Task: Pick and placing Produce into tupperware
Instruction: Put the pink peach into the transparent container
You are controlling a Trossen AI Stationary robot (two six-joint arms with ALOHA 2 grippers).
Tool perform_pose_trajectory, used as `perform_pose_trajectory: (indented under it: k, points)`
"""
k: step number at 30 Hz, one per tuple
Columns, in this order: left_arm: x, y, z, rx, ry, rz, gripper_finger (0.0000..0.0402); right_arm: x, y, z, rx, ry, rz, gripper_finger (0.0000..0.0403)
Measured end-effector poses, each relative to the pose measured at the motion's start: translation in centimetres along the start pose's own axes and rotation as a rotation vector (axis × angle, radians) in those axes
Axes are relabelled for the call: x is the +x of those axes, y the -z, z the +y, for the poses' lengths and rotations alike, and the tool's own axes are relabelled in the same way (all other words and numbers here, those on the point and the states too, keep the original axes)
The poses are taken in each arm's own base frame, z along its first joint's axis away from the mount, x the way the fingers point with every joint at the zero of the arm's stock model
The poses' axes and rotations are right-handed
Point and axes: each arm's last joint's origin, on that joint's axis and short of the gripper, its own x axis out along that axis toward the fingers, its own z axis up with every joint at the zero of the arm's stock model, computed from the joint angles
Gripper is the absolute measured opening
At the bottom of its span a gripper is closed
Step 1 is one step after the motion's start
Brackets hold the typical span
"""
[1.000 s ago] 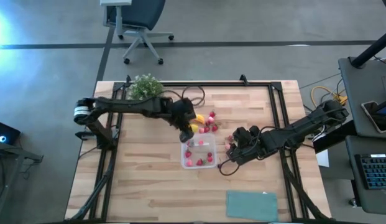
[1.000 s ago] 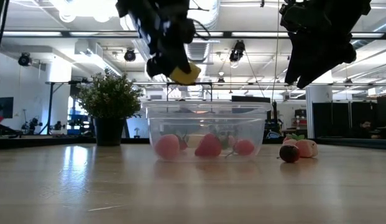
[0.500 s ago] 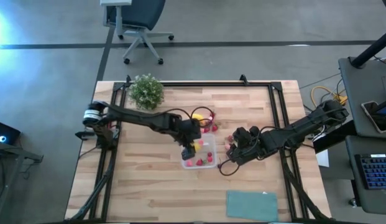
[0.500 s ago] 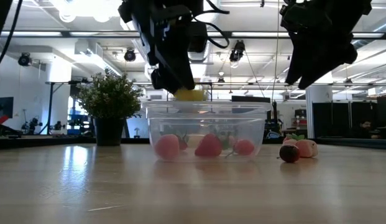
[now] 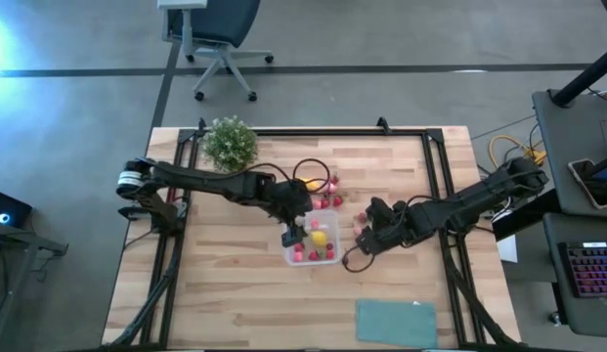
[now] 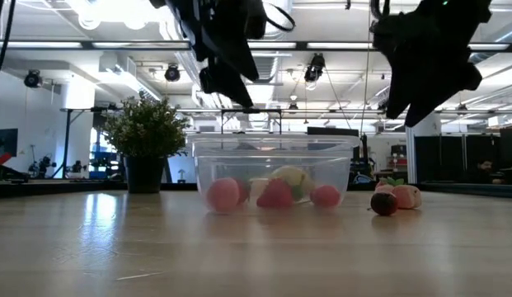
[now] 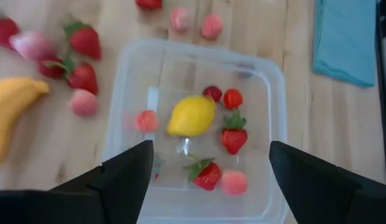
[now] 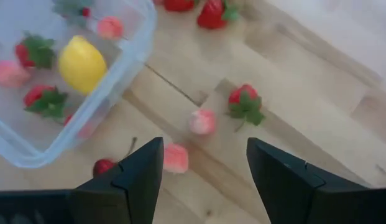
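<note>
The clear tupperware [image 5: 328, 256] stands mid-table holding a yellow lemon [image 7: 191, 116] and several red and pink berries [image 7: 233, 140]. My left gripper [image 7: 210, 144] hangs open just above it, its fingers over the container's two sides, nothing between them. A banana [image 5: 308, 184] and more berries [image 5: 330, 198] lie on the table beyond the container. My right gripper [image 8: 204, 142] hovers open to the container's right, above loose berries [image 8: 245, 102] and a dark cherry [image 8: 104, 167] lying on the wood.
A potted green plant [image 5: 230, 142] stands at the far left of the table. A flat teal cloth [image 5: 395, 323] lies at the near right edge. Black frame rails [image 5: 440, 186] run along the table's sides.
My left gripper has carried the lemon toward the table's near edge, over the tupperware, then opened and let go. The lemon has fallen into the container and lies among the berries.
</note>
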Motion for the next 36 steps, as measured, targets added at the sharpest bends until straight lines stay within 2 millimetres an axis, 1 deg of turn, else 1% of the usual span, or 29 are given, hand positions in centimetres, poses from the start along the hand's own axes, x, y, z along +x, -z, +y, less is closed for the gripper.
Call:
perform_pose_trajectory:
  k: [3, 7, 9, 10, 12, 15, 19, 23, 27, 30, 36]
  points:
    - [-1.2, -0.2, -0.1, 0.002, -0.014, -0.039, 0.0306, 0.6, -0.8, -0.5, 0.0, 0.018, 0.023, 0.0224]
    - [-2.2, -0.1, -0.1, 0.003, -0.049, -0.07, 0.0306, 1.0, -1.5, -0.9, -0.116, 0.024, 0.029, 0.0224]
    - [-2.5, 0.0, 0.0, 0.001, -0.085, -0.08, 0.0306, 1.6, -1.6, -1.2, -0.172, 0.019, 0.072, 0.0224]
    - [-2.6, 0.2, 0.1, -0.001, -0.106, -0.082, 0.0306, 2.0, -1.6, -1.5, -0.173, 0.017, 0.11, 0.0224]
    - [-2.7, 0.7, 0.4, -0.006, -0.162, -0.043, 0.0306, 3.0, -1.5, -2.0, -0.15, 0.007, 0.184, 0.0224]
    - [-2.7, 1.1, 0.7, -0.015, -0.205, -0.012, 0.0306, 4.0, -1.6, -2.3, -0.062, -0.035, 0.221, 0.0223]
    - [-2.7, 1.2, 0.8, -0.05, -0.212, -0.002, 0.0306, 4.8, -1.9, -2.7, 0.063, -0.087, 0.312, 0.0223]
    - [-2.8, 1.1, 1.1, -0.074, -0.214, -0.006, 0.0306, 5.2, -1.4, -3.0, 0.083, -0.078, 0.364, 0.0223]
    - [-2.8, 1.0, 1.5, -0.084, -0.223, -0.008, 0.0306, 5.4, -1.0, -2.5, 0.066, -0.116, 0.395, 0.0223]
    - [-2.9, 1.0, 1.7, -0.09, -0.227, -0.009, 0.0306, 5.9, -0.6, -1.6, 0.033, -0.136, 0.406, 0.0223]
    - [-2.9, 0.8, 2.1, -0.101, -0.234, -0.014, 0.0306, 7.1, -0.4, 0.0, -0.053, -0.114, 0.417, 0.0223]
